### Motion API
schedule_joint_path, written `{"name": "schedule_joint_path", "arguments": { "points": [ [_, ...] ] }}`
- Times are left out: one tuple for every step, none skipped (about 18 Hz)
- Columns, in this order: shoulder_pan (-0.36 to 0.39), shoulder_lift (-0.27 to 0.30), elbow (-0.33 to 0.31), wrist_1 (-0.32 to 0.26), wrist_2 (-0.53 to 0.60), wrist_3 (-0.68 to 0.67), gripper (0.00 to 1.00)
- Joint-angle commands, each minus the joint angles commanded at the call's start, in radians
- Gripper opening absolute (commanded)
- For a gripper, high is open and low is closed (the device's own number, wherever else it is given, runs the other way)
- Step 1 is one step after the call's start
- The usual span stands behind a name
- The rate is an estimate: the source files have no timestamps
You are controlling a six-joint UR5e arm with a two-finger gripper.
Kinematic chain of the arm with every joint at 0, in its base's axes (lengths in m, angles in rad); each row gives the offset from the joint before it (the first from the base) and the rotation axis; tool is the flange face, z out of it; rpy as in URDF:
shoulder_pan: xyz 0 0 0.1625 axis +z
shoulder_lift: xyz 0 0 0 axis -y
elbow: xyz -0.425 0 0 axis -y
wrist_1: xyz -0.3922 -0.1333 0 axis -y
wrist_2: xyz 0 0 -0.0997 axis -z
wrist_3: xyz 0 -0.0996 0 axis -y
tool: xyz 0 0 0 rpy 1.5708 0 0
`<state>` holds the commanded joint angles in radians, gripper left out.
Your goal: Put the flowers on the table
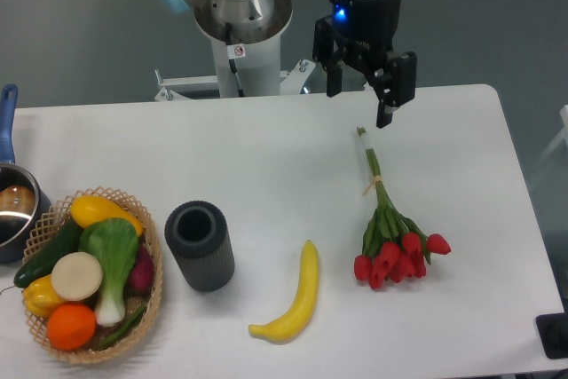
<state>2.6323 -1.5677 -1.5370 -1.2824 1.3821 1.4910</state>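
Note:
The flowers (390,237), a bunch of red tulips with green leaves and long green stems tied with tan string, lie flat on the white table (266,166) at the right, heads toward the front edge, stem ends pointing back. My gripper (359,104) hangs above the table just behind the stem ends. Its fingers stand apart and hold nothing. It is clear of the flowers.
A yellow banana (297,299) lies left of the flowers. A dark grey cylinder vase (201,246) stands left of it. A wicker basket (151,250) of vegetables and fruit sits at front left. A pot (13,206) with a blue handle is at the left edge.

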Motion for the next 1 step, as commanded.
{"name": "schedule_joint_path", "arguments": {
  "points": [
    [0.0, 0.0, 0.0, 0.002, 0.0, -0.003, 1.0]
  ]
}}
